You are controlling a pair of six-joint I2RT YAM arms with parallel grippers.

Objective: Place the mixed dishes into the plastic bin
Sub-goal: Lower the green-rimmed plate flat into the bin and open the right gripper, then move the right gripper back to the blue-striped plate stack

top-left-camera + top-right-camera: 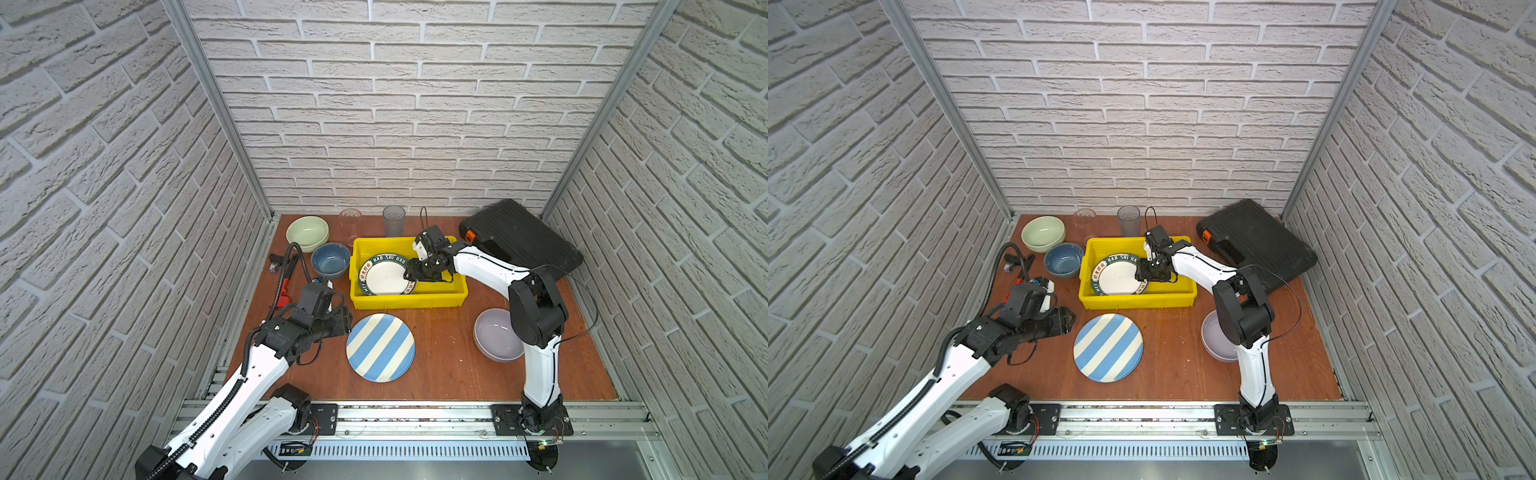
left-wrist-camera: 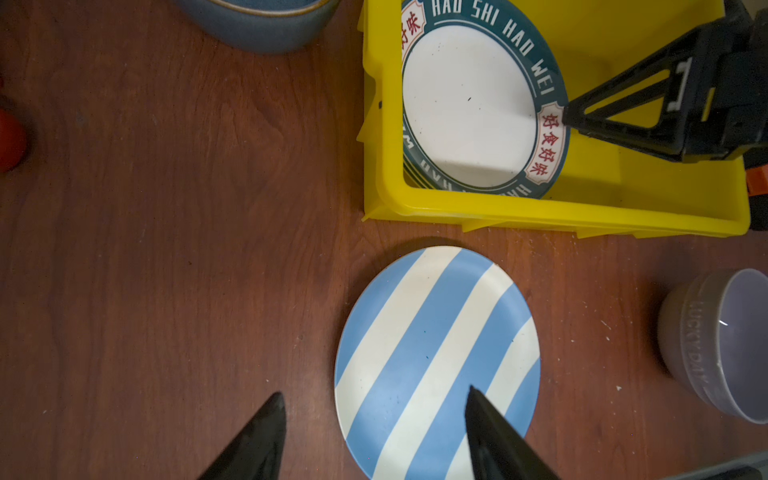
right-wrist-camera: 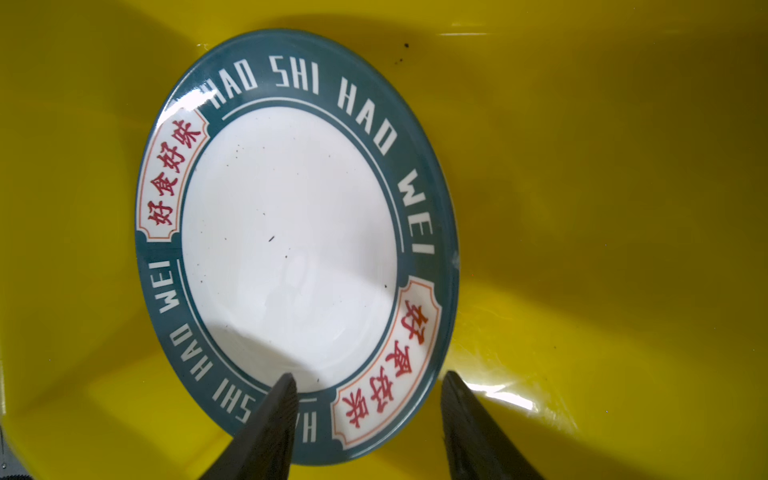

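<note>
The yellow plastic bin [image 1: 457,296] stands mid-table. In its left half rests the white plate with the dark lettered rim [image 1: 384,277] [image 3: 286,232]. My right gripper [image 1: 409,272] [image 3: 369,376] hangs open over that plate's right rim, one finger on each side and not touching it. The blue-white striped plate [image 1: 380,347] [image 2: 432,357] lies flat in front of the bin. My left gripper [image 1: 347,324] [image 2: 375,391] is open and empty at its left edge. Green bowl [image 1: 307,232], blue bowl [image 1: 330,259] and two clear tumblers [image 1: 393,220] [image 1: 350,218] stand at the back left. The lavender bowl [image 1: 494,336] sits front right.
A black case with an orange latch [image 1: 519,239] fills the back right corner, close to the bin and the right arm. Red-handled clutter and cables [image 1: 284,299] lie along the left edge. Brick walls close in three sides.
</note>
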